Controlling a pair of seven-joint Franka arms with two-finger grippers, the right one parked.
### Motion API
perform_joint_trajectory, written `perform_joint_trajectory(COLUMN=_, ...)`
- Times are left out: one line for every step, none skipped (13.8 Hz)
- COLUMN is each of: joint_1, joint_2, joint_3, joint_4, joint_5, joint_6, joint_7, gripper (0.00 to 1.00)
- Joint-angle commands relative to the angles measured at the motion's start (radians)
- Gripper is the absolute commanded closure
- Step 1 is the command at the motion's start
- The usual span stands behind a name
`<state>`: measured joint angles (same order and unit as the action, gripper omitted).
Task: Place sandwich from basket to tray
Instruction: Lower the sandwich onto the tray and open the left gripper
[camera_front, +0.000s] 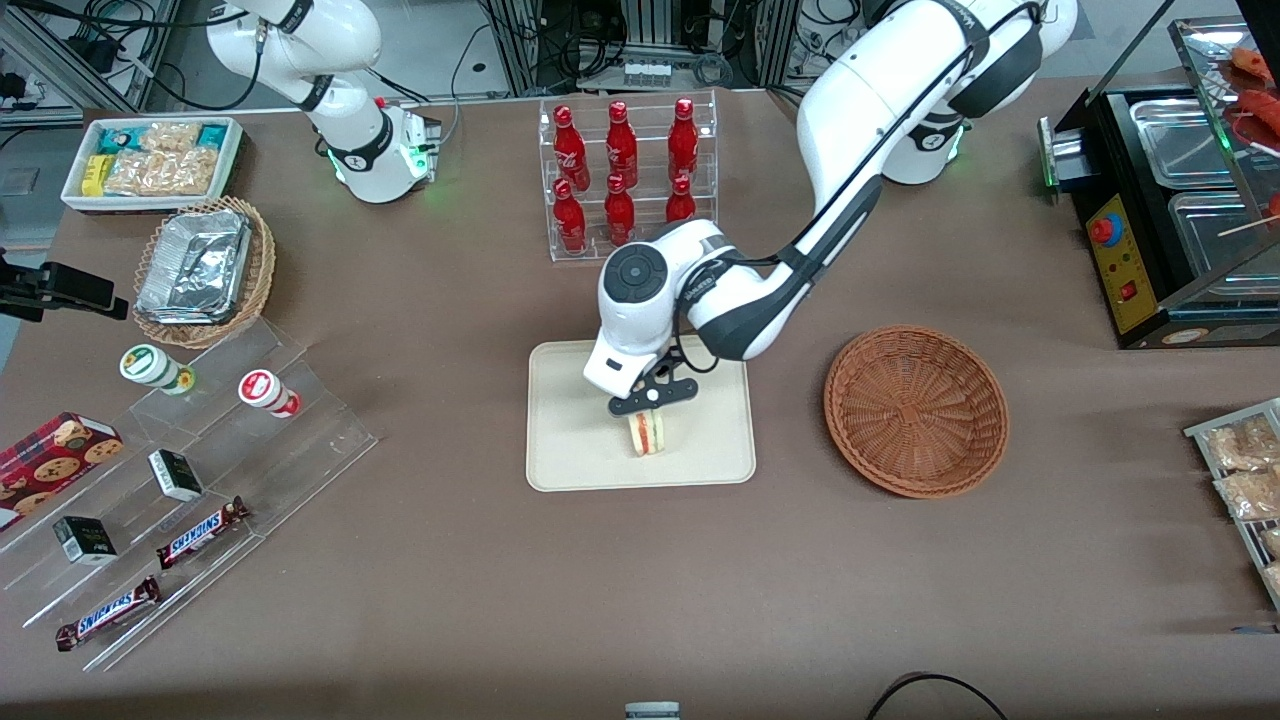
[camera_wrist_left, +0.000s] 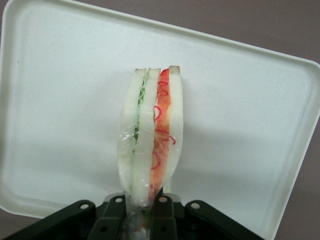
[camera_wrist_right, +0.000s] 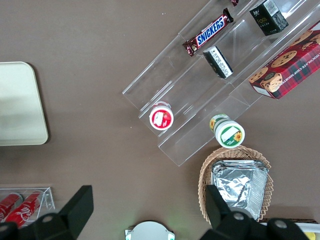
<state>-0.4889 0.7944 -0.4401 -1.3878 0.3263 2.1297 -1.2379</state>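
One sandwich (camera_wrist_left: 151, 142), pinched upright between the fingers (camera_wrist_left: 116, 216) of the gripper (camera_front: 652, 404), over the tray (camera_front: 570, 440). One basket (camera_front: 915, 410), beside the tray.

1. The brown surface (camera_front: 450, 600) carries the cream tray (camera_front: 570, 450) near its middle.
2. The reddish-brown basket (camera_front: 915, 410) lies beside the tray, toward the working arm's end.
3. A clear rack of red bottles (camera_front: 625, 180) stands farther from the front camera.
4. The tool (camera_front: 652, 408) hangs over the tray.
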Motion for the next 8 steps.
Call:
perform_joint_trajectory(joint_1=-0.013, joint_2=0.025, joint_3=0.007, joint_4=0.039, joint_5=0.022, joint_6=-0.019, joint_7=-0.035, gripper=1.0)
perform_joint_trajectory(joint_1=-0.013, joint_2=0.032, joint_3=0.007, joint_4=0.041, joint_5=0.023, joint_6=-0.017, joint_7=-0.037, gripper=1.0)
perform_joint_trajectory(joint_1=-0.013, joint_2=0.042, joint_3=0.012, joint_4=0.052, joint_5=0.025, joint_6=-0.017, joint_7=-0.037, gripper=1.0)
perform_joint_trajectory(joint_1=-0.025, joint_2=0.055, joint_3=0.02, joint_4=0.067, joint_5=0.025, joint_6=-0.017, joint_7=-0.044, gripper=1.0)
perform_joint_trajectory(joint_1=-0.045, joint_2=0.065, joint_3=0.044, joint_4=0.076, joint_5=0.023, joint_6=-0.017, joint_7=-0.058, gripper=1.0)
perform_joint_trajectory(joint_1=-0.068, joint_2=0.066, joint_3=0.07, joint_4=0.079, joint_5=0.022, joint_6=-0.017, joint_7=-0.066, gripper=1.0)
perform_joint_trajectory(joint_1=-0.074, joint_2=0.066, joint_3=0.078, joint_4=0.079, joint_5=0.019, joint_6=-0.016, joint_7=-0.066, gripper=0.92)
perform_joint_trajectory(joint_1=-0.073, joint_2=0.065, joint_3=0.08, joint_4=0.079, joint_5=0.017, joint_6=-0.014, joint_7=-0.061, gripper=0.14)
